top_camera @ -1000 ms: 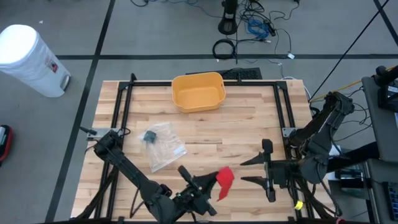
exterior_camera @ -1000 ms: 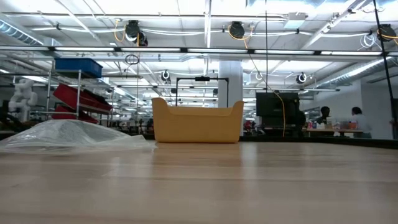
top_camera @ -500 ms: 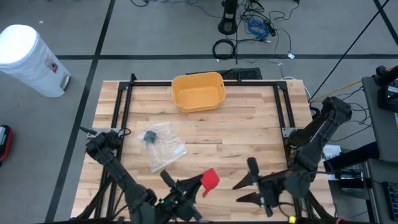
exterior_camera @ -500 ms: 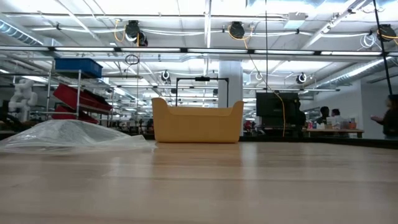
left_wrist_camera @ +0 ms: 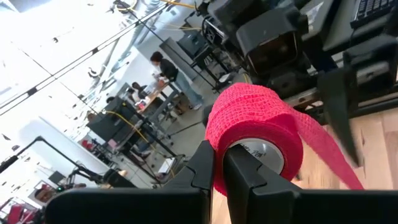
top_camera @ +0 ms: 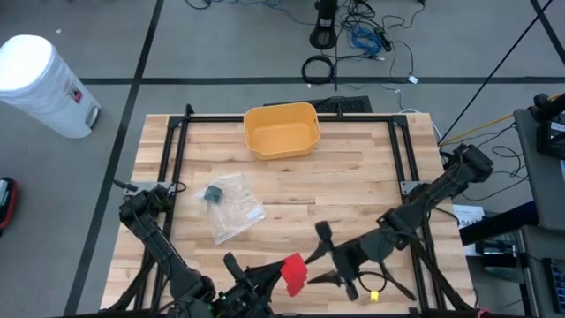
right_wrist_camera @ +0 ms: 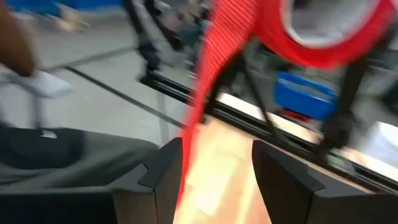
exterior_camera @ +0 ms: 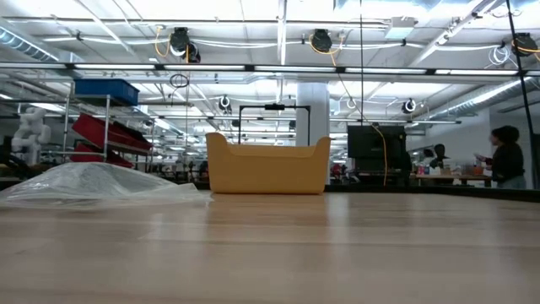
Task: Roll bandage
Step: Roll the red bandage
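Note:
A red bandage roll (top_camera: 293,272) with a white core (left_wrist_camera: 264,152) is held above the table's near edge. My left gripper (top_camera: 281,276) is shut on it, coming from the left. A loose red tail (left_wrist_camera: 326,155) trails off the roll. My right gripper (top_camera: 320,256) stands open just right of the roll, pointing at it. In the right wrist view the tail (right_wrist_camera: 202,106) hangs down between its two fingers (right_wrist_camera: 163,177); I cannot tell whether it touches them. The low view shows neither gripper. My left gripper pinches the roll's wall (left_wrist_camera: 219,163) at its rim. One finger (left_wrist_camera: 249,177) sits in front of the white core's opening and the other (left_wrist_camera: 200,171) on the red outside. The fingers come roughly level from the table's left. The roll is lifted clear, its tail hanging slack.
A yellow bin (top_camera: 282,129) stands at the far middle of the table. A clear plastic bag (top_camera: 231,205) with a dark item lies left of centre. Black frame rails (top_camera: 177,159) run along the table's sides. People move in the room behind (exterior_camera: 506,156).
My right gripper has swung toward the table's left and sunk, closing in on the roll until the tail lies between its fingers. My left gripper has drawn the roll a little toward the table's left and near edge, still clear of the table.

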Robot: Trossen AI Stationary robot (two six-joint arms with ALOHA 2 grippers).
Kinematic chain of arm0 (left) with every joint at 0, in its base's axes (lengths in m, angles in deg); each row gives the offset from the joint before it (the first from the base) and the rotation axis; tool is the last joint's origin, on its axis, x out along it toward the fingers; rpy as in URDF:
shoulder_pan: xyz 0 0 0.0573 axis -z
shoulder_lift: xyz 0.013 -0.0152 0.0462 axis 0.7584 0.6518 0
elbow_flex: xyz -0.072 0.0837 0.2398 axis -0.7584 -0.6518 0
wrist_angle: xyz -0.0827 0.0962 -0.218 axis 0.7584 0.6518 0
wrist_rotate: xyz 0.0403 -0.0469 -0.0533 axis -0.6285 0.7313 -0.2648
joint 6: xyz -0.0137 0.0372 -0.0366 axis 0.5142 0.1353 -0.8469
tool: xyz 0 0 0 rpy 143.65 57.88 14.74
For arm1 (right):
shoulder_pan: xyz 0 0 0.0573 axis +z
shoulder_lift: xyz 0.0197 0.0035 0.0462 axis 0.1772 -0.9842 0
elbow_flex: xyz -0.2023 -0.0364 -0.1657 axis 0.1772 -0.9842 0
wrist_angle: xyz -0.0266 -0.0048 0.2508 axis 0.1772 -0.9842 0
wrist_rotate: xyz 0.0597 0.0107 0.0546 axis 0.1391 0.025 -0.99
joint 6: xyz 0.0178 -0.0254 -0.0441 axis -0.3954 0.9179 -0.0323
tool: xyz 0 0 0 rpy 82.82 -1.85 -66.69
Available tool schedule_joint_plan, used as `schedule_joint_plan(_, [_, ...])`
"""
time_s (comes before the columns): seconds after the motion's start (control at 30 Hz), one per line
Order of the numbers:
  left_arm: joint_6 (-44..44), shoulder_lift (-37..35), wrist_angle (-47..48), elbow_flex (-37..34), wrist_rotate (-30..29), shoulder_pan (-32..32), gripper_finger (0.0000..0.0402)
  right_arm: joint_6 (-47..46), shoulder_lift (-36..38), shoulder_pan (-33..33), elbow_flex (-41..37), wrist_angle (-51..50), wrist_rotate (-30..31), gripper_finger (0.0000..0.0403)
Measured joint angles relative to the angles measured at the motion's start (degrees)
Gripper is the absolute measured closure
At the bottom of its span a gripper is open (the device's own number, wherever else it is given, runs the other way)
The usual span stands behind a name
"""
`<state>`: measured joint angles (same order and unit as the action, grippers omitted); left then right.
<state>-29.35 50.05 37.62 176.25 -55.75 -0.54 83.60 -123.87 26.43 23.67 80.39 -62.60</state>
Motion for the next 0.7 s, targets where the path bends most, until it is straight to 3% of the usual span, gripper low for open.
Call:
schedule_joint_plan(0.13, [0.17, 0.0, -0.02, 0.0, 0.0, -0.01, 0.0382, -0.47, -1.41, -1.1, 0.0, 3.83, -4.9, 0.0225])
schedule_joint_plan(0.37, [0.2, 0.0, 0.07, 0.0, -0.05, -0.01, 0.0382, 0.24, -2.69, -1.81, -0.04, 6.56, -5.53, 0.023])
schedule_joint_plan(0.7, [0.23, 0.0, 0.23, 0.0, -0.17, -0.01, 0.0382, -0.68, -2.71, -2.18, -0.04, 6.52, -5.53, 0.0297])
